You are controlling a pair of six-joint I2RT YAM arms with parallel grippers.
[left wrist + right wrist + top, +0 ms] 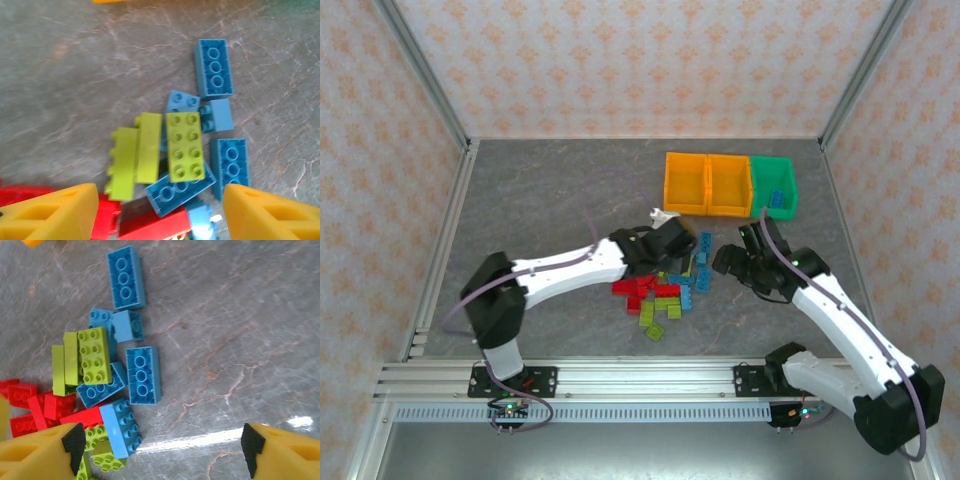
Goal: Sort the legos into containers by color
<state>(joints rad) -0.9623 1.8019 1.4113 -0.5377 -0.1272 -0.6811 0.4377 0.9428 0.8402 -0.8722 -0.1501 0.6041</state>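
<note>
Your left gripper (160,212) and right gripper (161,445) both gape wide by the legos (665,292) piled near the containers (728,185), where a studs-up lime brick (185,146) lies lengthwise up the left wrist view.

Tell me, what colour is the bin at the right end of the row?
That bin is green; the top view shows it best.

No legible text or labels
</note>
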